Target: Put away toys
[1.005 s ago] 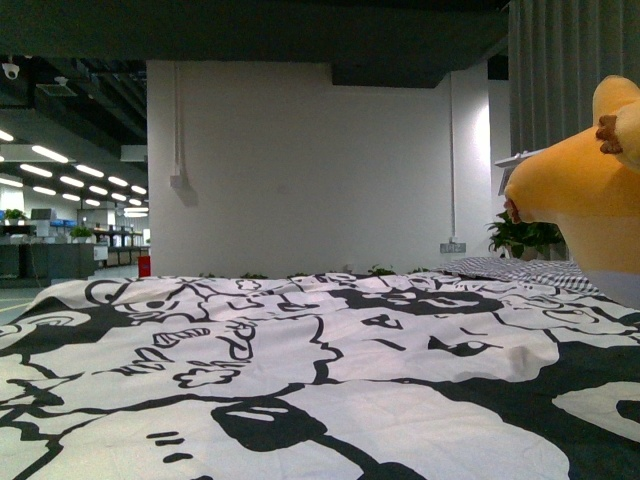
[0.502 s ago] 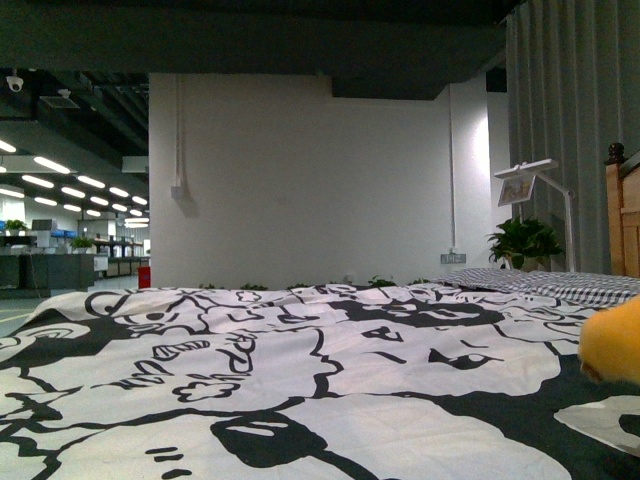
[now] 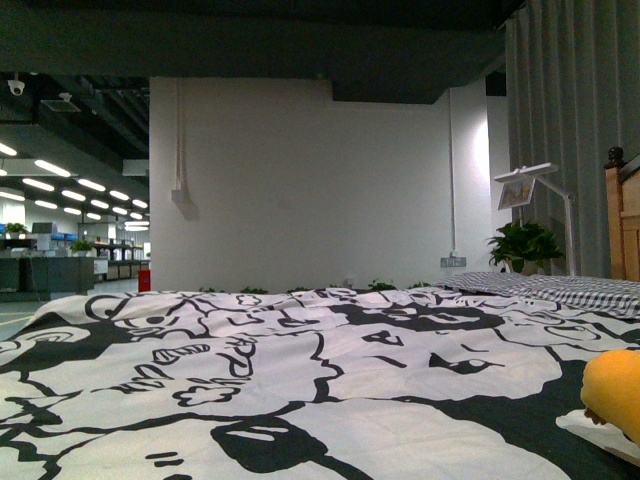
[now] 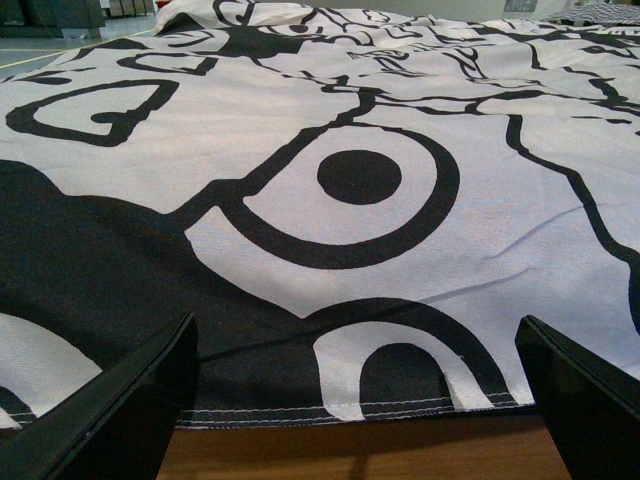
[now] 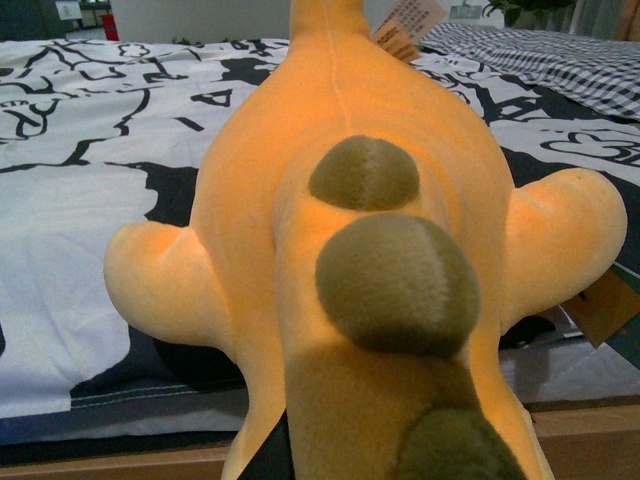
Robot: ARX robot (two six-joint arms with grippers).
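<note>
Toy (image 3: pixel 614 394) is lying on the b/w duvet (image 3: pixel 300 380), at the duvet's near R corner. In front view only an orange-yellow lump is showing.

Around it: a white wall (image 3: pixel 300 180) is filling the bkgd beyond the duvet's far edge. Past the duvet's far R side, a checked pillow (image 3: pixel 560 287) is lying, and a wooden bedpost (image 3: pixel 622 215), potted plant (image 3: pixel 522 243), white lamp (image 3: pixel 528 185) & grey curtain (image 3: pixel 575 90) are standing. Past its far L side an office w/ ceiling lights (image 3: pixel 70 185) is showing.

Grippers are showing only in the wrist views. L gripper (image 4: pixel 355 395) is hanging low over the duvet's hem w/ jaws spread wide. Its dark fingers (image 4: pixel 120 400) are framing the stitched edge, w/ a strip of wooden bed frame (image 4: pixel 350 458) peeking out beneath.

R wrist view is giving what front view isn't: the toy close up, filling the pic. Olive-brown spots (image 5: pixel 395 280) are running down its body, two stubby limbs are splaying out over the duvet, and paper tags (image 5: pixel 405 22) are sticking up at its far end. Its near end is overhanging the duvet's hem toward the cam.

Toy's bulk is blocking nearly all of R gripper (image 5: pixel 278 455); only a dark sliver is showing, so can't tell whether it's clamping the toy or standing apart.
</note>
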